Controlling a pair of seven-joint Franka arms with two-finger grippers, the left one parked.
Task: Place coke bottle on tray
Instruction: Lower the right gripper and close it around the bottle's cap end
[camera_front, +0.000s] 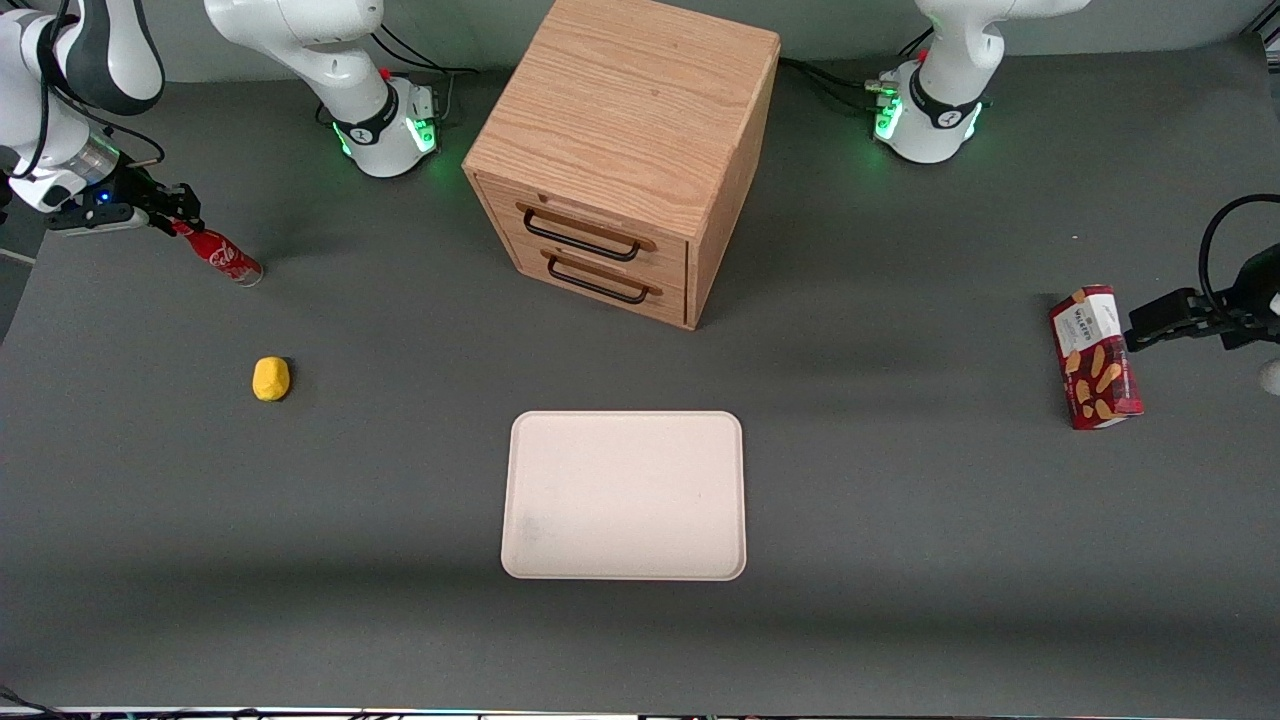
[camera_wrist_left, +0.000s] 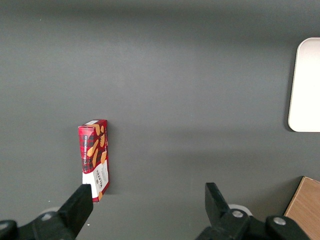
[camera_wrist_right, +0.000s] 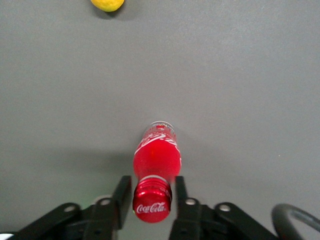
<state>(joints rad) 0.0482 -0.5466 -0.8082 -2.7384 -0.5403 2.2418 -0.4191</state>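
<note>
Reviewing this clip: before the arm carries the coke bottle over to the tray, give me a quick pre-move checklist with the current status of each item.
1. Pincer at the coke bottle, toward the working arm's end of the table: ok.
2. Fingers flank the cap on both sides: ok.
3. Grip firm enough to lift: cannot tell.
4. Bottle upright: ok, base toward the table.
5. Tray bare and ready, nearer the front camera than the wooden cabinet: ok.
6. Yellow lump sits apart from the bottle: ok.

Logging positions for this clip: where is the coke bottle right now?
The coke bottle is upright at the working arm's end of the table, its neck between the gripper's fingers, farther from the front camera than the yellow lump.
</note>
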